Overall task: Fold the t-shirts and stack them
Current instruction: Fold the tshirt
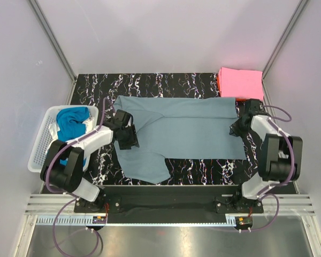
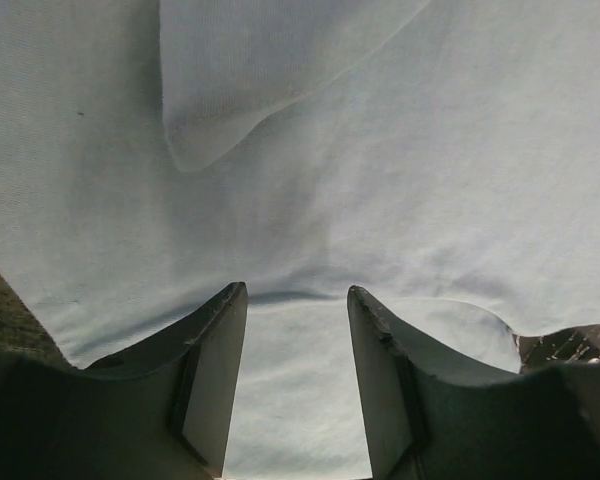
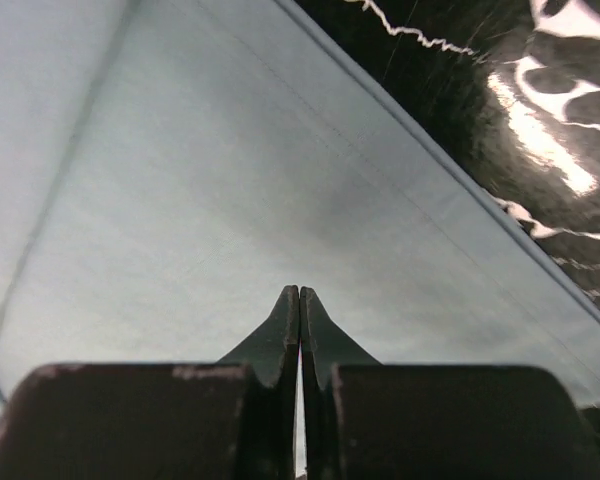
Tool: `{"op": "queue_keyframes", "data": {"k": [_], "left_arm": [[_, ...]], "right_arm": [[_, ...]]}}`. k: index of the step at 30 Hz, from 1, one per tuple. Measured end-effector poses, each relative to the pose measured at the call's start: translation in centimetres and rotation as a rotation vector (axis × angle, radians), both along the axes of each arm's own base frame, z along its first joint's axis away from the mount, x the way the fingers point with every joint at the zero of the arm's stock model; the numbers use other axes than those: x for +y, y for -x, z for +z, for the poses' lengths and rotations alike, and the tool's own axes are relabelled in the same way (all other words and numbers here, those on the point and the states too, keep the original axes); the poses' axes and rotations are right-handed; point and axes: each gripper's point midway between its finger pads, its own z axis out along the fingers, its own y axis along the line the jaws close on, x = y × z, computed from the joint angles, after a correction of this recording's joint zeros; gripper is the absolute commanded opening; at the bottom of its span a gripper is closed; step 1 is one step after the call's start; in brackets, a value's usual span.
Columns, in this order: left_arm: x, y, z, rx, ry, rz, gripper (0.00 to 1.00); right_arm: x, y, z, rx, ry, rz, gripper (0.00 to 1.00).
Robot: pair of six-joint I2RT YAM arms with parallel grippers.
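A dusty grey-blue t-shirt (image 1: 187, 128) lies flat across the middle of the dark marbled table (image 1: 203, 168), its length running left to right. Its right end is a straight stitched hem, while its left part reaches further toward the near edge, and a rounded flap (a sleeve, it seems) lies folded over the body there. A pink t-shirt (image 1: 241, 83), folded into a neat rectangle, sits at the far right corner, a thin orange-red edge showing at its left side. A bright teal t-shirt (image 1: 75, 120) lies crumpled in the white mesh basket (image 1: 40, 150) at the left
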Motion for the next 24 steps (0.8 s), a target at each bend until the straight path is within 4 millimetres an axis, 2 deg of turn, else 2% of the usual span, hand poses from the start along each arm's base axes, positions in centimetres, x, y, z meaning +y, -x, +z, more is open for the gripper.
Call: {"op": "queue_keyframes", "data": {"k": [5, 7, 10, 15, 18, 21, 23, 24], "left_arm": [[0.5, 0.4, -1.1, 0.024, -0.023, 0.021, 0.49], [0.9, 1.1, -1.9, 0.043, -0.038, 0.037, 0.49], [1.2, 1.1, -2.0, 0.032, -0.038, 0.073, 0.49], [2.3, 1.9, -1.9, 0.010, -0.070, 0.126, 0.49], [3.4, 3.1, -1.6, 0.012, -0.101, 0.153, 0.50], [3.8, 3.9, 0.0, -0.009, -0.093, 0.159, 0.54], [3.7, 3.6, 1.8, -0.037, -0.081, 0.147, 0.58], [3.5, 3.0, 3.0, -0.062, -0.075, 0.135, 0.61]], "right_arm": [[0.4, 0.3, -3.8, 0.116, -0.036, 0.001, 0.00], [0.3, 0.4, -4.0, 0.126, -0.034, -0.011, 0.00], [0.1, 0.9, -4.0, 0.121, -0.026, -0.036, 0.00], [-0.4, 4.3, -3.9, 0.156, 0.020, -0.086, 0.00], [-1.1, 6.9, -3.4, 0.186, 0.065, -0.116, 0.00], [-1.5, 7.3, -1.6, 0.143, 0.091, -0.121, 0.21], [-1.6, 6.4, 0.1, 0.081, 0.103, -0.094, 0.37], [-1.7, 5.6, 1.1, 0.051, 0.108, -0.081, 0.39]]}}
